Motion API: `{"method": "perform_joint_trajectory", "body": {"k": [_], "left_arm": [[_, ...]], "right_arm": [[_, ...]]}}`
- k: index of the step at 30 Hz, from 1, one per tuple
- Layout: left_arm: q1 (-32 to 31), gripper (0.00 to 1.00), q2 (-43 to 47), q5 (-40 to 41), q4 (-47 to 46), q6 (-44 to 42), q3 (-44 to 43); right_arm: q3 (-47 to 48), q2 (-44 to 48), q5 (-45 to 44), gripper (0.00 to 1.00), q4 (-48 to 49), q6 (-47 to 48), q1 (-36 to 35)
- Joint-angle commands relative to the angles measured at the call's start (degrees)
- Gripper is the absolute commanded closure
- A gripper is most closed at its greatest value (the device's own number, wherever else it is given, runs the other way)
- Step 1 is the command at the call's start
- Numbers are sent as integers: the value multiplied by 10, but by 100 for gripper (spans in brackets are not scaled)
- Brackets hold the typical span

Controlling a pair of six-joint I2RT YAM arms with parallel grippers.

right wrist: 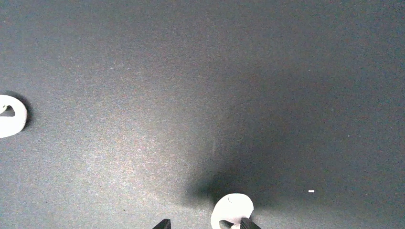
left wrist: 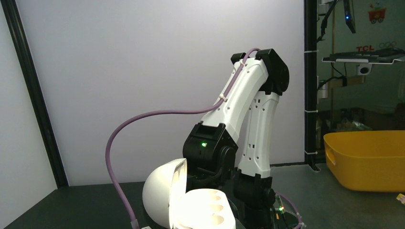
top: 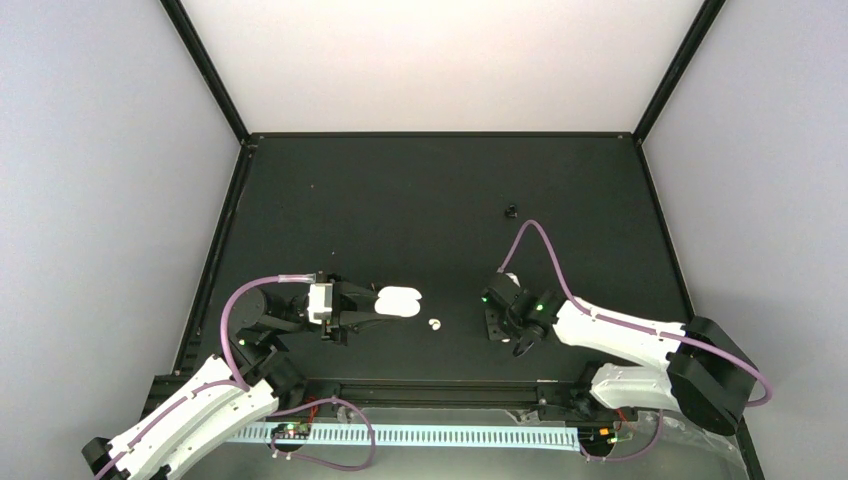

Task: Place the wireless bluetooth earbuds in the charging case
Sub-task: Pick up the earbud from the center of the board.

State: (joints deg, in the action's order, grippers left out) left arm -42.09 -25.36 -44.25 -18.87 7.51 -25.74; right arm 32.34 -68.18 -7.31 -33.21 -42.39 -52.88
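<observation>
The charging case (top: 399,301) sat left of the table's middle, toward the near edge. It was open, its domed lid (left wrist: 162,195) tipped up and three sockets (left wrist: 212,208) showing in the white base. The left gripper (top: 372,305) was clamped on the case's left end, jaws drawn in tight against it.

Just right of the case and slightly nearer, a loose earbud (top: 435,324) lay on the black table (top: 400,200), apart from both case and grippers. Further right, a second earbud (right wrist: 232,209) rested on the table between the tips of the right gripper (right wrist: 205,225). The jaws stood apart, wider than the earbud, which lay close against one fingertip (right wrist: 246,223) with a clear gap to the other. The top view hid this earbud under the right wrist.

A small black object (top: 510,210) lay well away toward the far side. Beyond the enclosure, the left wrist camera caught a yellow bin (left wrist: 367,160).
</observation>
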Motion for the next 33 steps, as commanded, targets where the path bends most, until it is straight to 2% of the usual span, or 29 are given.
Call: {"method": "perform_joint_trajectory", "body": {"k": [1, 23, 28, 33], "left_arm": [[-1, 99, 2, -11, 0, -9, -13], [-1, 98, 2, -10, 0, -9, -13], [-1, 98, 2, -10, 0, -8, -13], [-1, 98, 2, -11, 0, -8, -13]], "right_arm": [[-14, -6, -22, 63, -13, -12, -4], [-18, 15, -63, 86, -36, -35, -4], [-18, 22, -70, 98, -45, -44, -4], [-12, 38, -73, 99, -58, -49, -4]]}}
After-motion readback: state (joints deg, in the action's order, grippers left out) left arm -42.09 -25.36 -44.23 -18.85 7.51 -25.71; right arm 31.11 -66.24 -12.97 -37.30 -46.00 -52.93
